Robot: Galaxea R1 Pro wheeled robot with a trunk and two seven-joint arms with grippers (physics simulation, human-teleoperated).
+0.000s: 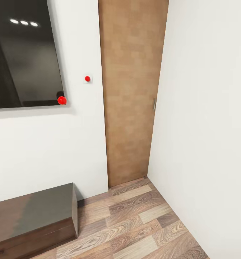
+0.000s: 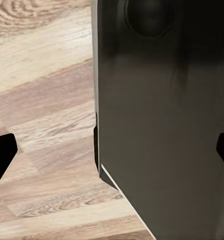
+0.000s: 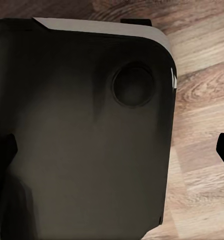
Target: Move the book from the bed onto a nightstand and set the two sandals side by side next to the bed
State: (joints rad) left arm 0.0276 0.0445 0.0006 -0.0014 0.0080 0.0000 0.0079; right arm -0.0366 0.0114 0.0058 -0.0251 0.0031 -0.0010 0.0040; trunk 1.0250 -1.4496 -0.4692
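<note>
Room corner: brown door [image 1: 131, 93] far, white walls, wood-plank floor [image 1: 134, 230]. Glossy dark low cabinet [image 1: 30, 216] near left, under a black wall screen [image 1: 23, 54]. Left pincer [image 2: 112, 150] spread wide, empty, over floor and the robot's dark base [image 2: 162, 125]. Right pincer [image 3: 112, 147] likewise wide, empty. Book, bed, sandals: whereabouts cannot be told.

No readable text, labels, brands or numbers showing anywhere: wall [image 1: 34, 151], door [image 1: 131, 90], floor [image 1: 134, 223] all bare.

Black fingertips [image 2: 2, 157], dark rounded base [image 3: 81, 140]
</note>
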